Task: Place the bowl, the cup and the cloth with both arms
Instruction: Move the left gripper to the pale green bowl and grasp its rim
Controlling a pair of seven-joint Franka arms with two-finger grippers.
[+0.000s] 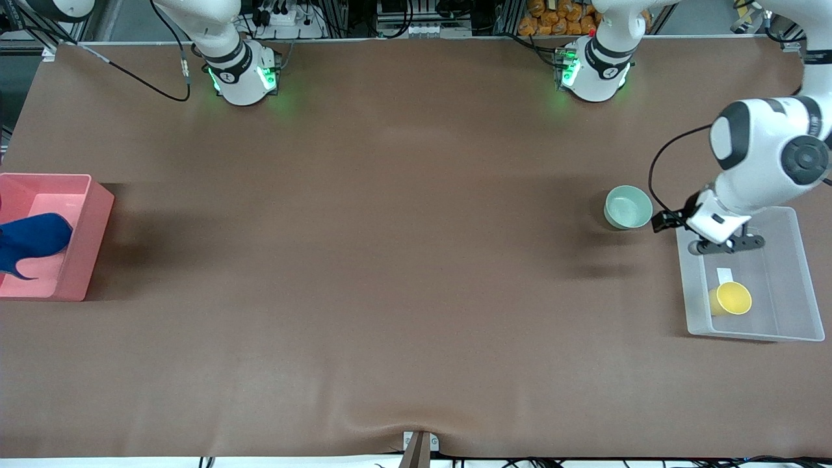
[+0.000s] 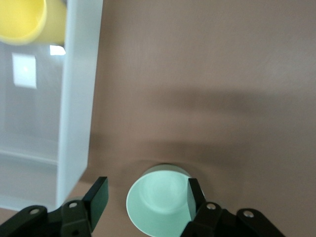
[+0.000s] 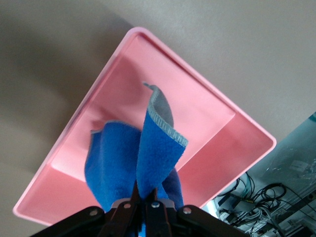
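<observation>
Small round pale mint-green bowl (image 1: 628,207) upright on the brown table covering (image 1: 390,260), just beside the clear plastic bin (image 1: 796,273) at the left arm's end, on the side toward the table's middle. Left gripper (image 1: 727,245) well above that bin's edge nearest the bowl, fingers spread – in the left wrist view the bowl (image 2: 160,205) sits between the black fingers (image 2: 97,196), with one finger across its rim and nothing clamped. Round, so no long axis to line up; only a rim to straddle. Plainly the left arm's job, being the one at hand.

Small yellow handleless cup (image 1: 732,298) already standing upright in the clear bin, nearer the front camera than the gripper.

Right gripper (image 3: 144,203) over the pink tray (image 1: 91,214) at the right arm's end, fingers pressed together on the deep blue fabric towel (image 3: 136,163), which hangs bunched above the tray floor – not yet let go.

Likely next: bowl pinched at the rim, lifted over the bin wall, set beside the cup. Room enough in the bin, though the wall stands close by the bowl.

Tabletop otherwise bare; cables and racks along the edge by the bases.
</observation>
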